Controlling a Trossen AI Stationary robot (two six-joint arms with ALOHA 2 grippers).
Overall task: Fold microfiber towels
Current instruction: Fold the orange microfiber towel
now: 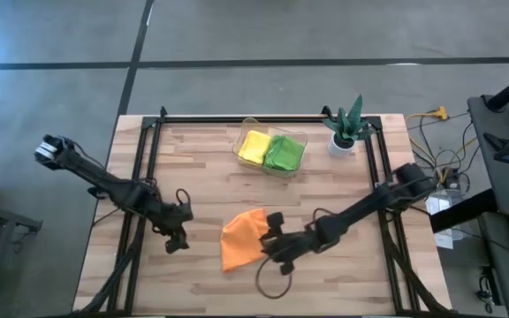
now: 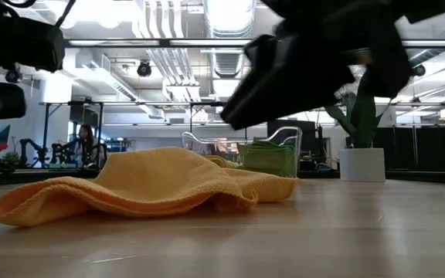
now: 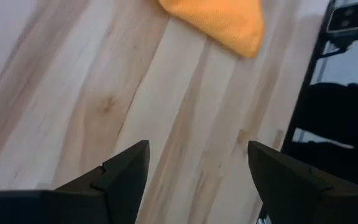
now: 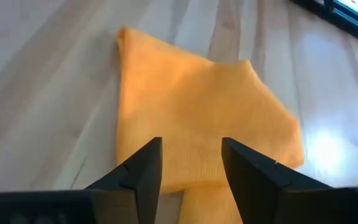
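Orange microfiber towel (image 1: pixel 241 238) lies rumpled on the wooden bench (image 1: pixel 201 168).
Right tool (image 1: pixel 273 244) open over its edge; left tool (image 1: pixel 177 238) open, nearby.

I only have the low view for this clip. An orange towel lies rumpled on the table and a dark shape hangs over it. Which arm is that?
Observer: The right gripper; from above it sits at the orange towel's right edge.
Operator: Is it gripping the cloth?
Observer: No. Its wrist view shows the fingers parted above the towel, nothing between them.
Operator: And the left arm?
Observer: The left gripper is over bare wood left of the towel, open and empty.
Operator: What is in the clear bin behind?
Observer: From above, the clear bin holds a folded yellow towel beside a lime green towel.
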